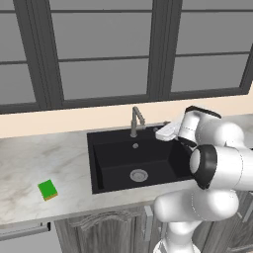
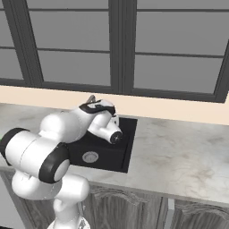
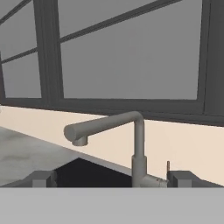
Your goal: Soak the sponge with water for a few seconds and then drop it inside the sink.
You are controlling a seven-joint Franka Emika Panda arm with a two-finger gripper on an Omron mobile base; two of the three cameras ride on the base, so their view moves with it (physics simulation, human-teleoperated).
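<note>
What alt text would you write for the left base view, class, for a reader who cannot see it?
A white robot arm rises at the right of a black sink set in a marble counter. A small green sponge lies on the counter left of the sink. A grey faucet stands at the sink's back edge, under dark-framed windows.

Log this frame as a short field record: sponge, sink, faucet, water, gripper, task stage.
sponge: the sponge lies flat on the marble counter, left of the basin, untouched
sink: the sink, black basin with a silver drain
faucet: the faucet at the back edge, spout over the basin
water: no stream visible
gripper: the gripper open, holding nothing, facing the faucet
task stage: sponge not yet picked up
</note>
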